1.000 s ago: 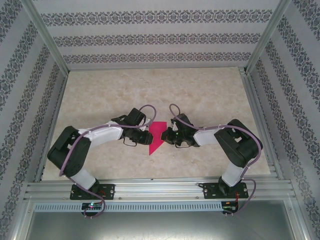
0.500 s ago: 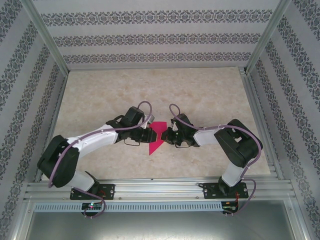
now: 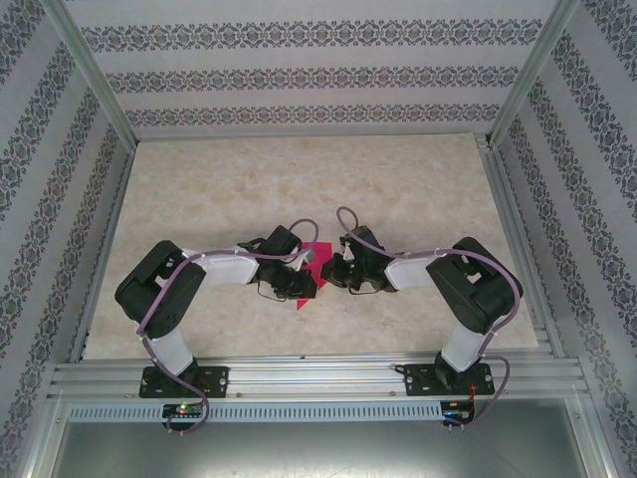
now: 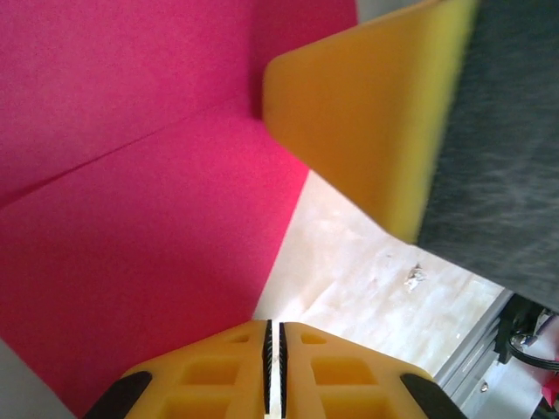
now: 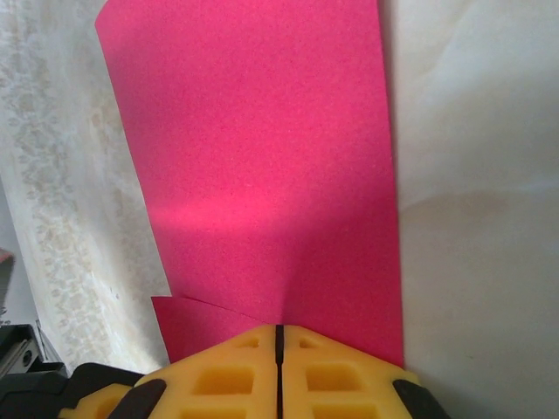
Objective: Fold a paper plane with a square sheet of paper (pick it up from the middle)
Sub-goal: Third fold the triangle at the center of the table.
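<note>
Sheet: the square sheet of paper (image 5: 262, 175) lay creased on the table (image 3: 299, 179), between your two arms
Right pincer (image 5: 279, 333): you had it closed, tip on the sheet's edge, likely pinning it flat; pinching or pressing, you couldn't tell
Left pincer (image 4: 272, 336): closed, nothing seen between, over the folded flap, probably to press the crease

text: none readable | labels: none | brands: none | numbers: none | signs: none
</note>
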